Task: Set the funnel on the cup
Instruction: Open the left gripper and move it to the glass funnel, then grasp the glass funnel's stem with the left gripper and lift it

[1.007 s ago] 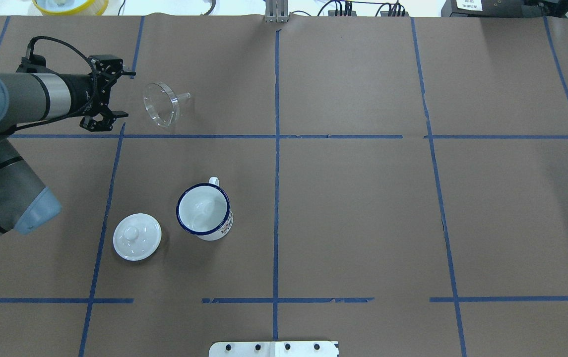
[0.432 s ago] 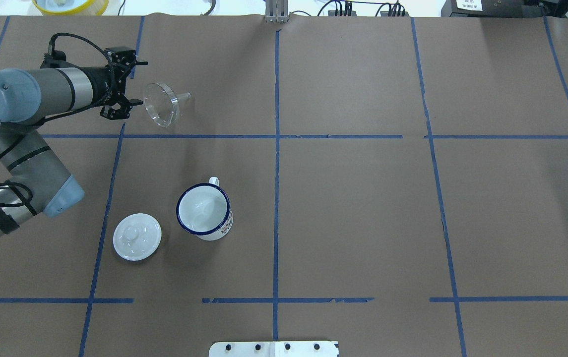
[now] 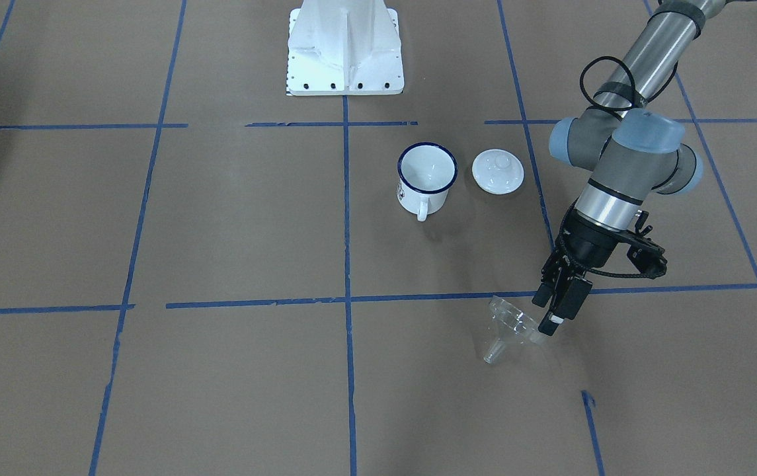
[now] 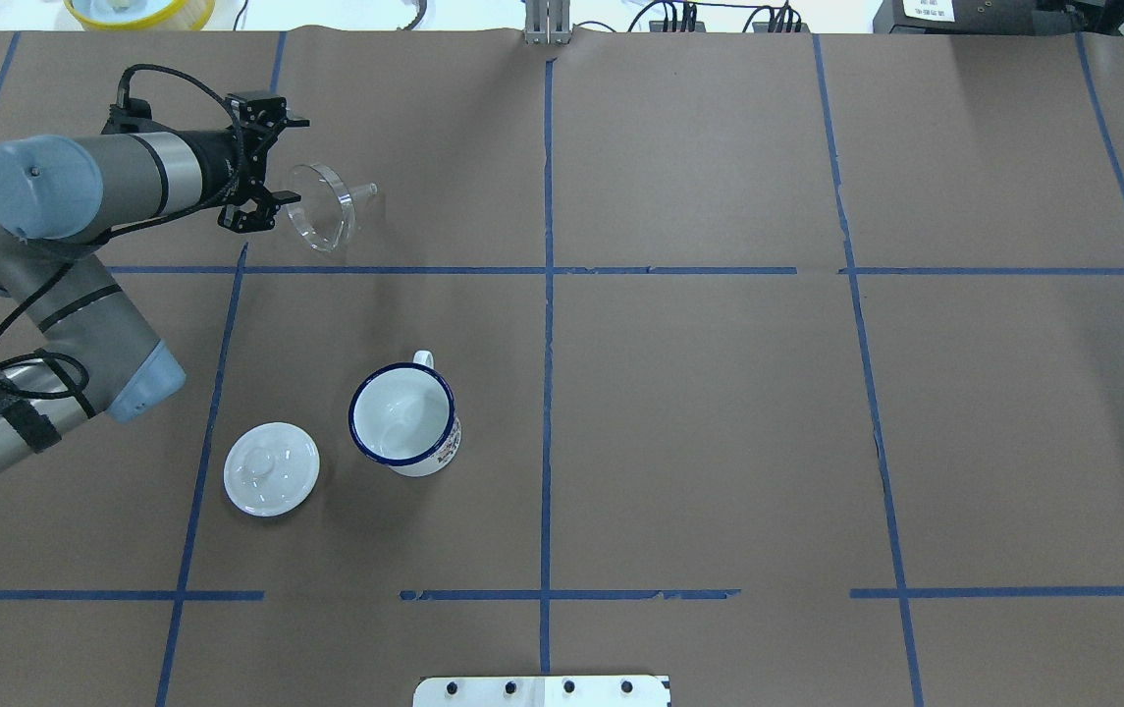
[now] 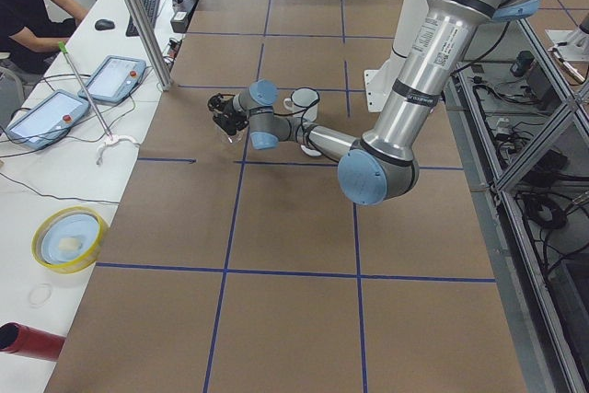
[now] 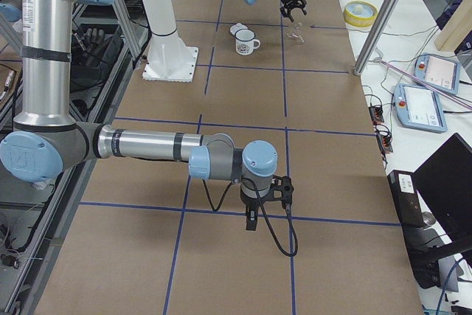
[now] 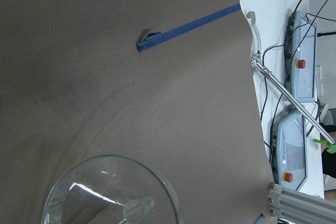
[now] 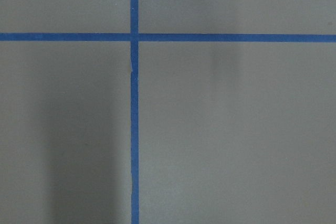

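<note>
Brown paper desk point(image 4: 719, 412) ruled with blue tape; the left claw point(image 4: 289, 161) hangs spread wide and empty, its tips just at the mouth rim of the funnel point(image 4: 319, 208), which lies on its side, spout pointing away; whether they touch I cannot tell. The cup point(image 4: 402, 415) stands upright well apart, a white lid point(image 4: 271, 468) beside it. The step looks like the reach to grasp; next it must pinch the rim, lift, turn the spout down. The right claw point(image 6: 251, 220) shows only side-on, empty; whether it is open I cannot tell.
</note>
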`<state>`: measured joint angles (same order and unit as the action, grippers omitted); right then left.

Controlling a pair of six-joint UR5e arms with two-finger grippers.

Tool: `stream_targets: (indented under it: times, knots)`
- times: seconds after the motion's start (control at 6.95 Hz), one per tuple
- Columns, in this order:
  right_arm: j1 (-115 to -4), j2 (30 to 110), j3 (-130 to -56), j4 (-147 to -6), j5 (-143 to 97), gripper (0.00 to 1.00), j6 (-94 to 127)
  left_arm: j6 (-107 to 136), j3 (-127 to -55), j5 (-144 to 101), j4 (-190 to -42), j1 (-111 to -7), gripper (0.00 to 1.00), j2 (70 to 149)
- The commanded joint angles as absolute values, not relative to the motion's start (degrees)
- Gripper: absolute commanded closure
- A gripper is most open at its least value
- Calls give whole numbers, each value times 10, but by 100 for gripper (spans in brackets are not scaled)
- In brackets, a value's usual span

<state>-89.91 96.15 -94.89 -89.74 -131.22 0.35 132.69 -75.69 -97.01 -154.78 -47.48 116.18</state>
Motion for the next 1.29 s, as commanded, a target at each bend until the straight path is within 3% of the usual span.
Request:
stream_targets:
  times: [0.0,0.86,1.15]
  knots:
    - [-899,962,-948,-897,-1312,0,4,1327,-722,-970,-1600,-473,11,1169]
    - [-899,962,-949,-897,-1312,0,4,1325,-664,-975,-1679,-471,27,1187]
    - [-899,962,-949,-897,-1312,0,4,1325,-662,-975,-1679,-470,42,1191]
